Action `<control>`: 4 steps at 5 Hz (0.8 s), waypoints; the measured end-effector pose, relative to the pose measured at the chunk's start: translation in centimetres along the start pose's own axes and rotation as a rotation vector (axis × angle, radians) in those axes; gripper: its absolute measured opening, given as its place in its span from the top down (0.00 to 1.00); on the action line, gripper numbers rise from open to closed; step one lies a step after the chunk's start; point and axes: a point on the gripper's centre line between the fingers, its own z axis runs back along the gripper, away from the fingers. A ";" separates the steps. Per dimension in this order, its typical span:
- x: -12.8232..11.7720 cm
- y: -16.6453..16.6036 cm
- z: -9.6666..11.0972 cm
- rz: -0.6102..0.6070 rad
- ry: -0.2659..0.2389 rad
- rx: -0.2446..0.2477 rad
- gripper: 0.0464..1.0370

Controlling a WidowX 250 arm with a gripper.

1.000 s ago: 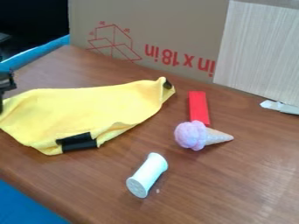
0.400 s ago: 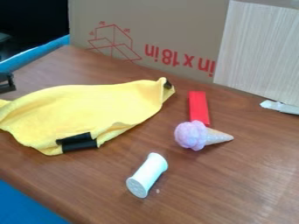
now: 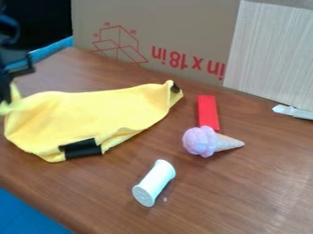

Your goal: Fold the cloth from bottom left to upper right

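The gripper (image 3: 6,97) is at the left edge of the view, shut on the left corner of the yellow cloth (image 3: 92,114). That pinched corner stands up a little at the fingertips, while the rest of the cloth spreads rightward over the table in a loose, wrinkled shape. A black patch (image 3: 81,149) shows on its lower edge and a smaller dark one near its upper right tip. Part of the gripper is cut off by the view's edge.
Right of the cloth lie a red block (image 3: 207,112) and a toy ice cream cone (image 3: 211,141). A white spool-shaped object (image 3: 154,183) lies below them on the wooden table (image 3: 245,196). A cardboard box (image 3: 159,27) stands behind.
More of the gripper has come into view at the upper left. The cloth's left corner has moved rightward and up with it; the cloth's right part and the other objects have stayed put.
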 end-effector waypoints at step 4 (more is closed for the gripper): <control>-2.3 -12.9 4.9 0.010 0.094 -0.063 0.99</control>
